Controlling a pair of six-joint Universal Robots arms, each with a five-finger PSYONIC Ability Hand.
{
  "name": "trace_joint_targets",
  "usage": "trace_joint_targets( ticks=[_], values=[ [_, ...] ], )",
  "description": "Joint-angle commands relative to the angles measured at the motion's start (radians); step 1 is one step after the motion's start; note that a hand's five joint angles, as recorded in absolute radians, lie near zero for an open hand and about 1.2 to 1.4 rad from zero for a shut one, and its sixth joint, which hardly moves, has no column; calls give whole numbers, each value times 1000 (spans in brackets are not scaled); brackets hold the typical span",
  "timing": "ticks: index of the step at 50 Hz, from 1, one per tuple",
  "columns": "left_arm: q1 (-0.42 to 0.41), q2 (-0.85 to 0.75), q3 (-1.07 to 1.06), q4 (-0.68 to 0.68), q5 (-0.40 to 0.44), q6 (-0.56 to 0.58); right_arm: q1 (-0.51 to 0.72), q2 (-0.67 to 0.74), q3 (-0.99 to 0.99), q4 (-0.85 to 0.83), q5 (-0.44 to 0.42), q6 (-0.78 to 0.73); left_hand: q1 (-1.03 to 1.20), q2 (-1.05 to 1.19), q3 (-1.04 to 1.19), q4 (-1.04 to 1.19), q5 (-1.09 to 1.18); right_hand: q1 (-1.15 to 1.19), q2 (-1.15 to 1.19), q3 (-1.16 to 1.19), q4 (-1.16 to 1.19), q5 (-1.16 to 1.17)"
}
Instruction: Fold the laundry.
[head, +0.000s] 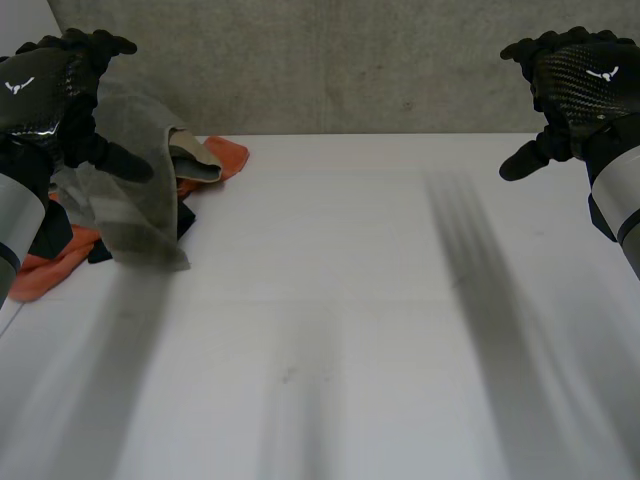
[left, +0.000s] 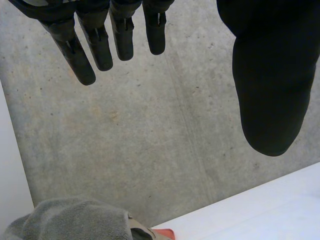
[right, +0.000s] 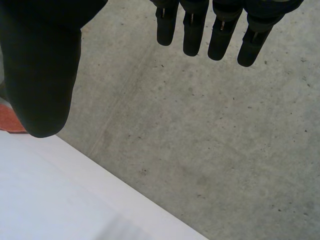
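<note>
The left hand (head: 55, 95) hangs above the laundry pile (head: 120, 235) in the head view, a grey cloth (head: 140, 170) topping an orange cloth (head: 225, 155) at the desk's (head: 350, 300) far left corner, the right hand (head: 575, 85) well apart over wide bare desk. In the left wrist view its fingers (left: 87, 55) are straight, thumb apart, holding nothing, the grey cloth ahead of them. The right wrist view shows the right hand likewise spread and empty; with the pile tangled beside the left edge, lifting one piece could drag others off.
</note>
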Motion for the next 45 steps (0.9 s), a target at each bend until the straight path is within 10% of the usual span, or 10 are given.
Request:
trace_joint_targets(
  ticks=[1,14,30,45],
  values=[
    [0,-1,6,-2,-1,1,-1,0,0,0,0,2,-91,-103,-101,-102,-101,-92,-100,-104,-106,-103],
    [8,-58,69,-4,-4,46,3,0,-3,0,-8,86,-91,-103,-101,-102,-101,-92,-100,-104,-106,-103],
    [87,-792,625,103,-67,696,3,23,-3,21,-17,77,-73,-85,-83,-84,-82,-92,-100,-104,-106,-103],
    [167,-1214,897,423,-19,945,-1,40,18,21,-20,74,184,172,174,174,175,-92,-100,-104,-106,-103]
  ],
)
